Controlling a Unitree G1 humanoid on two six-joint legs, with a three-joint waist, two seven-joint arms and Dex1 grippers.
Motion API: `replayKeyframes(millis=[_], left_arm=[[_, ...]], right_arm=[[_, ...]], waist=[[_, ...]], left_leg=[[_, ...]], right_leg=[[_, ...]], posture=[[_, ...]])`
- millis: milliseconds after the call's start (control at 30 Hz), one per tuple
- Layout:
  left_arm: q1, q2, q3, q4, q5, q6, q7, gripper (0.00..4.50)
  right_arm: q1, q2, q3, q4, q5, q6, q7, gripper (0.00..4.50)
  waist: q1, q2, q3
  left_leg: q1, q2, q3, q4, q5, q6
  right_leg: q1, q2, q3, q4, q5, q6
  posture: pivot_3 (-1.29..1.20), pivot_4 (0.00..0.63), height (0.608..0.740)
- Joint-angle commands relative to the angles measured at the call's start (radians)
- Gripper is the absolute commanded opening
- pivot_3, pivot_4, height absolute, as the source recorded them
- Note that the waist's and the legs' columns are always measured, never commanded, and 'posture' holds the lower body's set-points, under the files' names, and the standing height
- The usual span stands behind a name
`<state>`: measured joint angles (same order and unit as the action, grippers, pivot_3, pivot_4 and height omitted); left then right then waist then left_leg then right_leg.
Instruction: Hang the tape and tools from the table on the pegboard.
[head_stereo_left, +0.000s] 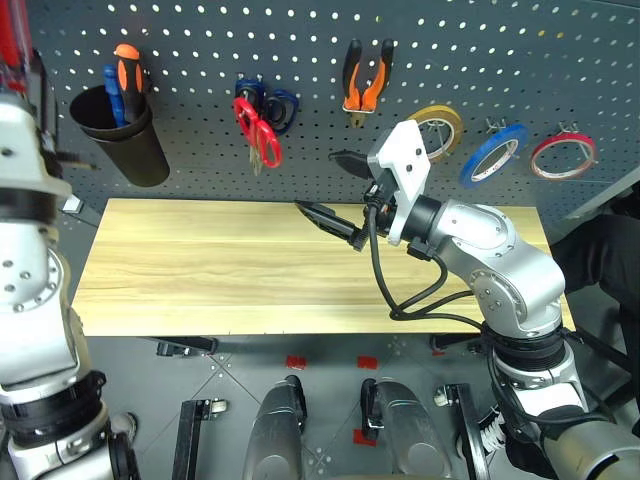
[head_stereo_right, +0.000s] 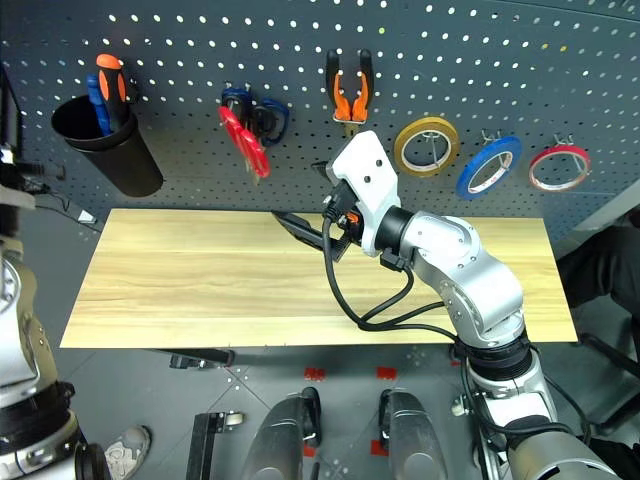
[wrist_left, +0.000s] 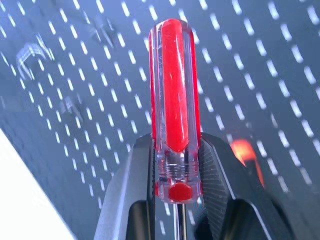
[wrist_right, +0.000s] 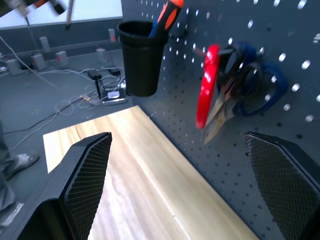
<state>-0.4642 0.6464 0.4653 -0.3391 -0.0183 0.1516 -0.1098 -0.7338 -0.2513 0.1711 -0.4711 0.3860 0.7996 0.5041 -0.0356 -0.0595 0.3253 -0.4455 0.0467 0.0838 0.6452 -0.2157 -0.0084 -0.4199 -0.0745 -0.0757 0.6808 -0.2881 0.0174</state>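
My left gripper (wrist_left: 175, 150) is shut on the slim screwdriver (wrist_left: 175, 90) low on its red handle and holds it up in front of the pegboard (head_stereo_left: 200, 40). The handle also shows at the upper left of the left eye view (head_stereo_left: 12, 40). My right gripper (head_stereo_left: 330, 188) is held open at the back of the table (head_stereo_left: 200, 260), with nothing between its fingers (wrist_right: 85, 175). On the pegboard hang the red-looped scissors (head_stereo_left: 258, 130), the orange-and-black pliers (head_stereo_left: 366, 85) and the blue tape (head_stereo_left: 468, 175).
A black cup (head_stereo_left: 125, 135) on the pegboard's left holds orange- and blue-handled screwdrivers. Dark blue scissors (head_stereo_left: 280, 105) hang behind the red ones. A yellow tape ring (head_stereo_left: 440, 110) and a red tape ring (head_stereo_left: 560, 175) flank the blue one. A person's shoe (head_stereo_right: 125, 450) is on the floor.
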Motion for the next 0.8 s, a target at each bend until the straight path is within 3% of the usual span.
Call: replayKeyframes(millis=[33, 267, 467, 633, 800], left_arm=[[-0.192, 0.030, -0.017, 0.193, -0.042, -0.091, -0.010, 0.87], [-0.465, -0.024, -0.131, 0.649, -0.022, -0.384, -0.037, 0.87], [-0.451, -0.041, -0.148, 0.774, -0.018, -0.494, -0.016, 0.87], [-0.406, -0.053, -0.144, 0.769, -0.012, -0.513, 0.014, 0.87], [-0.371, -0.065, -0.132, 0.737, -0.034, -0.518, 0.038, 2.50]], right_arm=[[-0.035, 0.033, -0.012, -0.062, 0.032, -0.003, -0.022, 4.50], [-0.090, 0.074, -0.011, -0.034, 0.032, -0.008, -0.054, 4.50], [-0.098, 0.085, -0.022, -0.046, 0.051, 0.002, -0.069, 4.50], [-0.114, 0.092, -0.048, -0.046, 0.078, 0.018, -0.080, 4.50], [-0.114, 0.078, -0.048, -0.036, 0.081, 0.017, -0.080, 4.50]], waist=[[0.001, -0.004, -0.003], [-0.003, -0.005, -0.019], [-0.025, -0.005, -0.021], [-0.047, -0.004, -0.023], [-0.051, -0.004, -0.024]], left_leg=[[-0.001, 0.001, -0.001, 0.001, 0.001, -0.001], [-0.001, 0.000, -0.001, 0.002, 0.002, -0.001], [-0.002, 0.000, -0.001, 0.003, 0.002, -0.001], [-0.002, 0.001, -0.001, 0.003, 0.002, -0.001], [-0.002, 0.001, -0.001, 0.009, 0.002, -0.001]], right_leg=[[0.000, 0.002, -0.001, 0.000, 0.000, 0.000], [0.000, 0.001, -0.005, 0.001, 0.000, 0.000], [0.000, 0.001, -0.006, 0.001, 0.001, 0.000], [-0.001, 0.001, -0.006, 0.003, 0.001, 0.000], [-0.001, 0.001, -0.005, 0.009, 0.001, 0.000]], posture=[[-0.12, 0.212, 0.740], [-0.16, 0.201, 0.740], [-0.19, 0.204, 0.740], [-0.20, 0.204, 0.740], [-0.20, 0.202, 0.740]])
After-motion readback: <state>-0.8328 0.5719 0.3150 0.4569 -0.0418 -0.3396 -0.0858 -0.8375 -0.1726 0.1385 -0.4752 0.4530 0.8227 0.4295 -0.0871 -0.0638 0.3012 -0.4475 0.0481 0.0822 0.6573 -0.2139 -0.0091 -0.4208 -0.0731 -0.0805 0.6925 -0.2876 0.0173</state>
